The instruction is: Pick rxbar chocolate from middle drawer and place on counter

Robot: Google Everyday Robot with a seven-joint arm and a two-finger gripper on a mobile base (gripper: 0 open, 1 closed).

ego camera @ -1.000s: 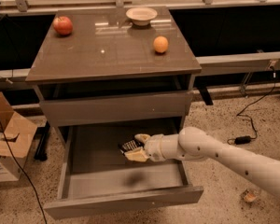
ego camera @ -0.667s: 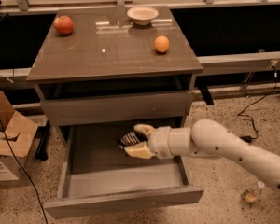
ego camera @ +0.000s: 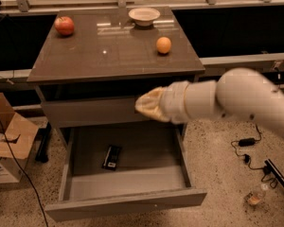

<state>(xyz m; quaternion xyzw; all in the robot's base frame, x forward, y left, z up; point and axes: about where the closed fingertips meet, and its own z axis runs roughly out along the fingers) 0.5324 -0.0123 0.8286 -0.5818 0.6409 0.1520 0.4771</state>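
A red apple (ego camera: 64, 25) sits at the back left and a white bowl (ego camera: 144, 15) at the back centre, well apart; an orange (ego camera: 164, 45) lies nearer the right edge, above where the gripper (ego camera: 147, 106) hangs before a shut drawer front (ego camera: 87, 111). On the speckled floor (ego camera: 222, 174) an open cardboard box (ego camera: 8, 148) stands at the left. At the right lie a black power adapter (ego camera: 246, 142) with its cord, and, near the bottom corner, a small clear bottle (ego camera: 255, 196)
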